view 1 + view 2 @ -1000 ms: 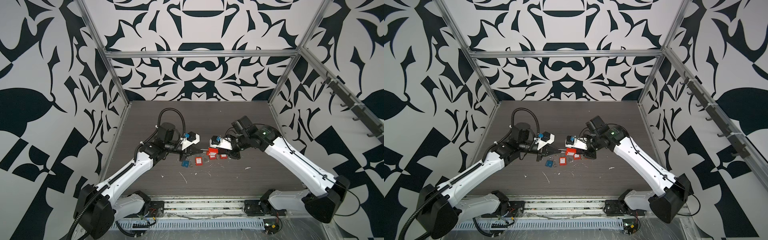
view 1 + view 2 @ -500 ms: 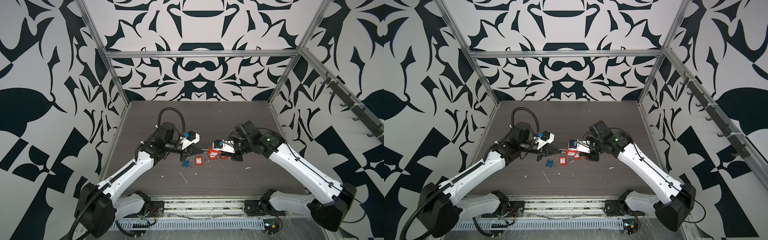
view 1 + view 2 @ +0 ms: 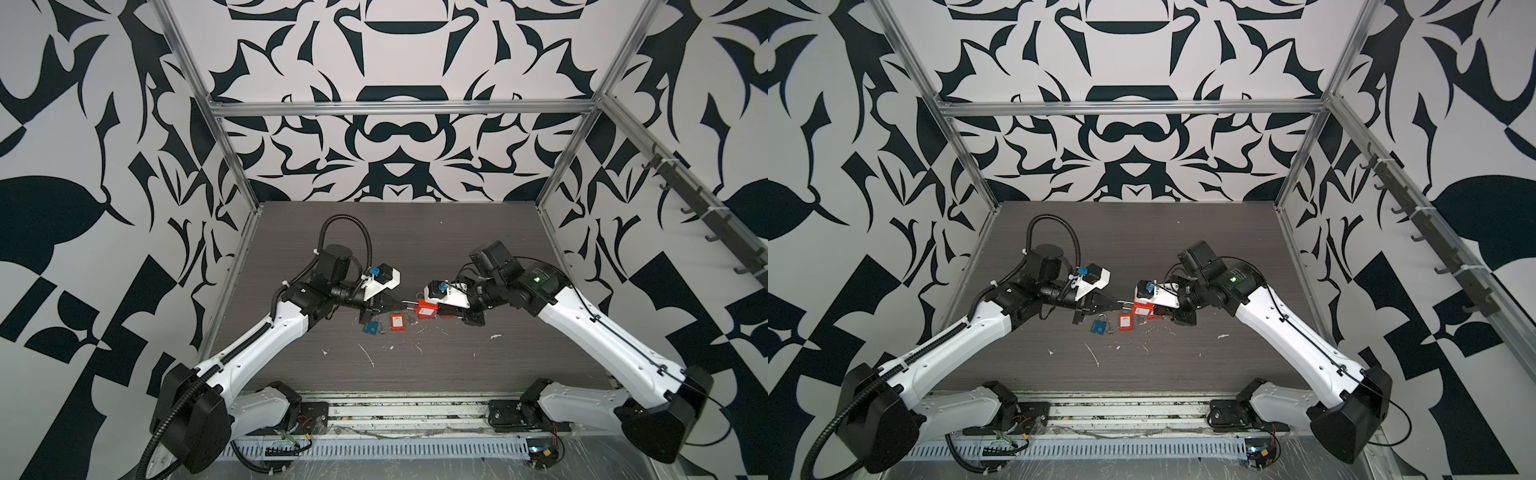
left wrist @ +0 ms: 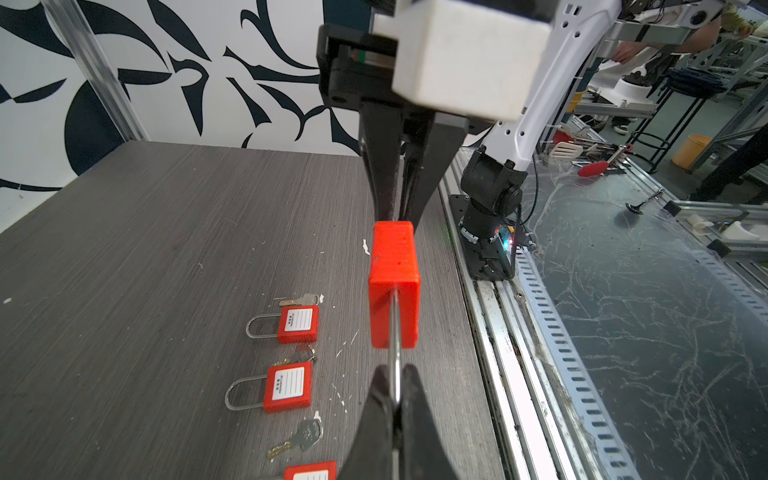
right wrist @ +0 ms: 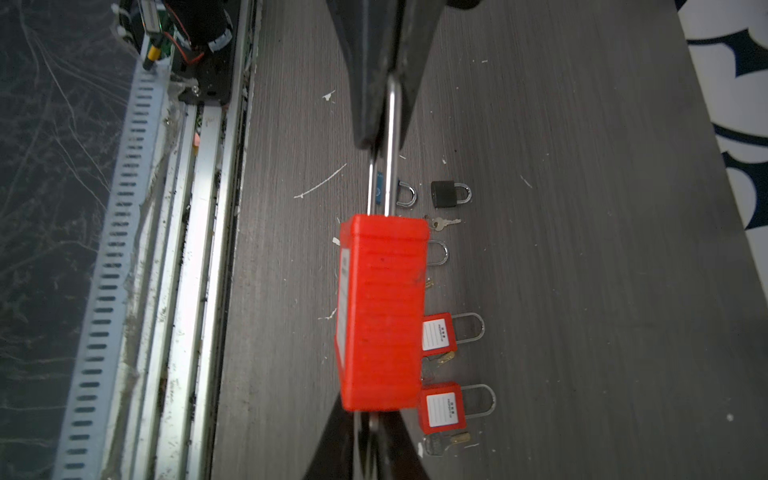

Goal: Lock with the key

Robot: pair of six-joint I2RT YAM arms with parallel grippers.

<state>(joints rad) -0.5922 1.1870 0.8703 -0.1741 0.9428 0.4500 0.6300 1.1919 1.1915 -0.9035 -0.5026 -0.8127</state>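
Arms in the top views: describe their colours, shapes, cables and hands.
The left arm and right arm have white shells, black joints and black bases. A ribbed black conduit loops over the left one. The left hand and right hand have tapered black fingers and white camera blocks with blue plugs.

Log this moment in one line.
left gripper: shut on shackle | right gripper: closing on key | red padlock: held between both
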